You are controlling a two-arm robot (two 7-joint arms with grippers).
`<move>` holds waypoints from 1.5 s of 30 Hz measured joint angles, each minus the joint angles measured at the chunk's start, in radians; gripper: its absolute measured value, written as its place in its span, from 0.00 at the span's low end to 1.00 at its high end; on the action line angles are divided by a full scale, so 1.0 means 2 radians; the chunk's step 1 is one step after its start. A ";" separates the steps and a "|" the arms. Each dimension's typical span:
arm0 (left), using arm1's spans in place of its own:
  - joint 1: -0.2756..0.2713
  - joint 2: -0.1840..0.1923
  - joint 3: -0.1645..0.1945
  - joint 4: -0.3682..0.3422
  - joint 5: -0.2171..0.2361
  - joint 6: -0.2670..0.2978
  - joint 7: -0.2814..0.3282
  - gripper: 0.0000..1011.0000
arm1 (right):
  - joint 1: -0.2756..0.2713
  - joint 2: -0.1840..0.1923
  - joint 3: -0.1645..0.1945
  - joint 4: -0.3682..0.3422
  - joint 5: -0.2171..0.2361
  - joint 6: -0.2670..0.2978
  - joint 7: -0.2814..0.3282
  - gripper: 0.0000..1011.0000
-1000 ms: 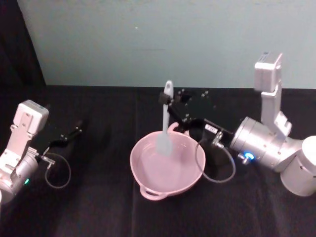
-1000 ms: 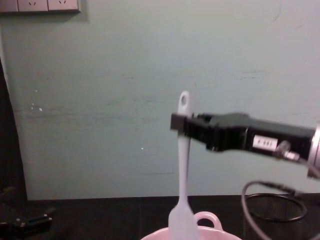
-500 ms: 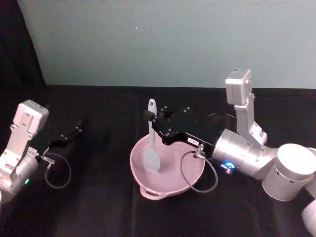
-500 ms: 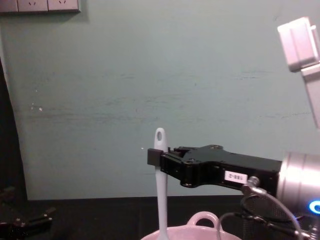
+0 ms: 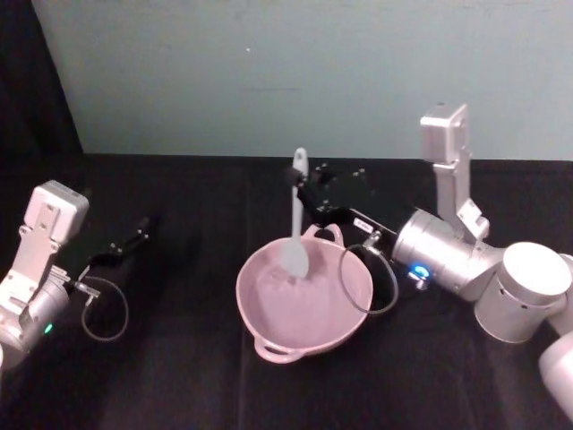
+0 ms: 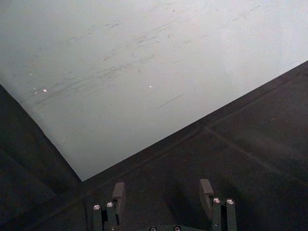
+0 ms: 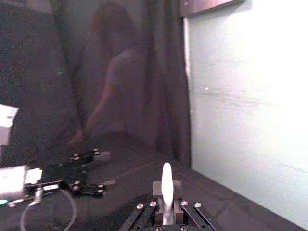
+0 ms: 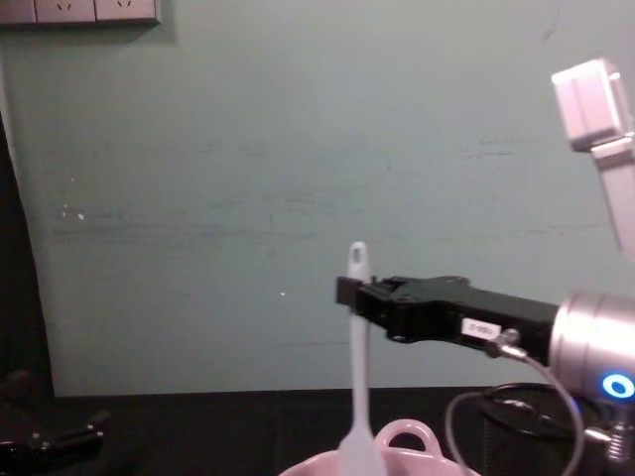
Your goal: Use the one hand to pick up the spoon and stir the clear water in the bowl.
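Note:
The pale pink bowl sits mid-table, and its loop handle shows in the chest view. The white spoon stands nearly upright, its flat head down inside the bowl near the far wall. My right gripper is shut on the spoon's upper handle, just below the hole. From the chest, the spoon hangs from the right gripper, which reaches in from the right. In the right wrist view the spoon sits pinched in the right gripper. My left gripper rests open at the table's left.
A black wire-mesh cup stands behind the bowl on the right, under my right arm. A cable loop from the right wrist hangs over the bowl's right rim. The left gripper faces the pale wall across black tabletop.
The spoon swept from the bowl's far side to its left-front, dipping lower, then back to the far side and up a little. The left arm has not moved.

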 joint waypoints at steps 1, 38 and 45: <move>0.000 0.000 0.000 0.000 0.000 0.000 0.000 0.99 | -0.002 0.001 0.003 0.000 0.000 -0.001 -0.001 0.12; 0.000 0.000 0.000 0.000 0.000 0.000 0.000 0.99 | -0.044 0.007 -0.004 -0.058 0.007 0.006 0.015 0.12; 0.000 0.000 0.000 0.000 0.000 0.000 0.000 0.99 | -0.021 -0.007 -0.002 -0.022 0.005 -0.001 0.011 0.12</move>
